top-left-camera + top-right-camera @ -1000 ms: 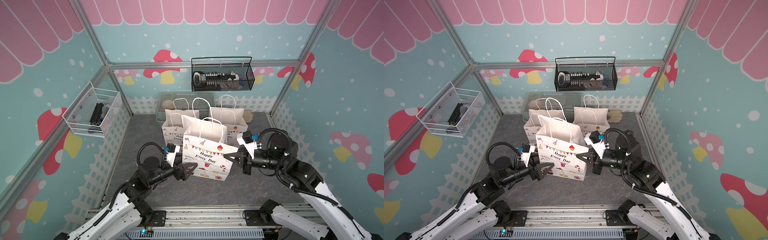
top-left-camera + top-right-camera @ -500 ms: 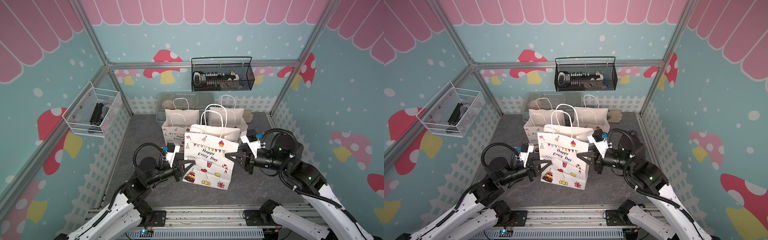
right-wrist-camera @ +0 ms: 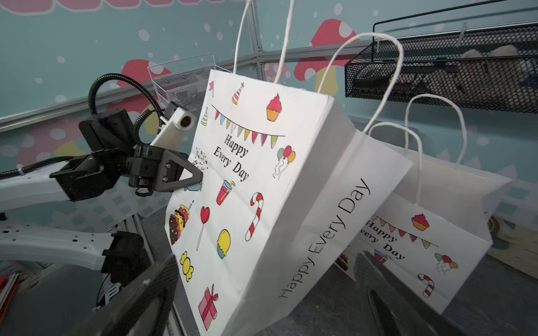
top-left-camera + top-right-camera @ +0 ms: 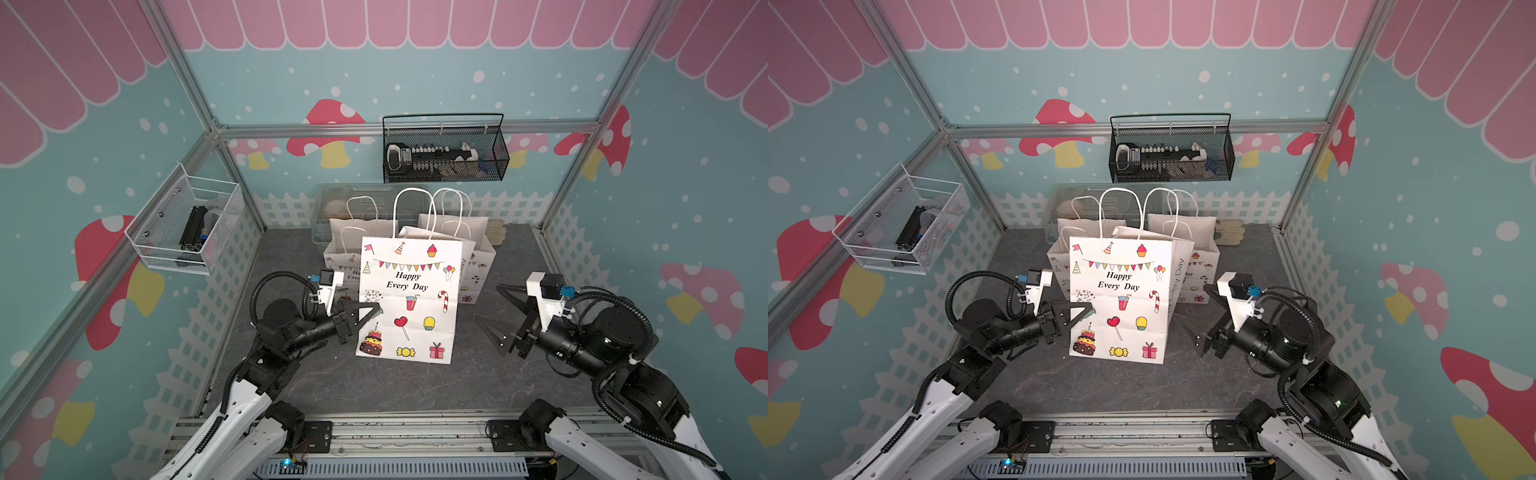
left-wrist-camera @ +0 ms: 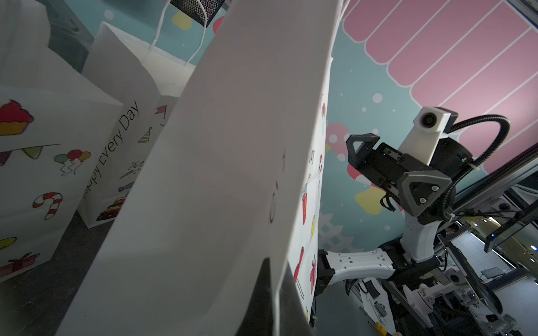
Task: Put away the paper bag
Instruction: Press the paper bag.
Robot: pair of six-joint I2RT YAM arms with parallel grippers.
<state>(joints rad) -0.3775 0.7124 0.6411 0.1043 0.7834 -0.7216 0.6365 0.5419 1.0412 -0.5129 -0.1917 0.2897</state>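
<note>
Top views: in both, the bag [image 4: 409,299] [image 4: 1121,299] is mid-table, between the left gripper [image 4: 375,309] [image 4: 1088,309] and the right gripper [image 4: 487,302] [image 4: 1196,306], just in front of a left rear bag [image 4: 345,249] and a right rear bag [image 4: 478,266].
Table [image 4: 374,386]: dark grey, mottled.
Bag pose: tilted, its top leaning toward the table's back edge and its printed front turned up to the top cameras. Whether its base touches the table I cannot tell.
Bag material: white paper, open top, two white cord handles [image 3: 374,34] standing up. A faint fold crosses the front.
Bag front: black "Happy Every Day" under a string of coloured flags. Around it are a party hat, cupcake, balloons, drink, candy cane, heart lollipop, layered cake, wrapped sweet and red gift.
Bag side: in the right wrist view the bag [image 3: 247,189] shows a narrow side panel with the same words in grey, running along its height.
Left gripper: clamped on the bag's left edge about halfway up. In the left wrist view its fingers [image 5: 259,296] sit one on each face of the paper.
Right gripper: jaws wide apart, just right of the bag, clear of it, nothing between them.
Back wall: a black basket [image 4: 444,166] hangs above the rear bags. A clear box [image 4: 332,199] sits at the table's back edge behind them.
Left wall: a white basket [image 4: 187,224].
</note>
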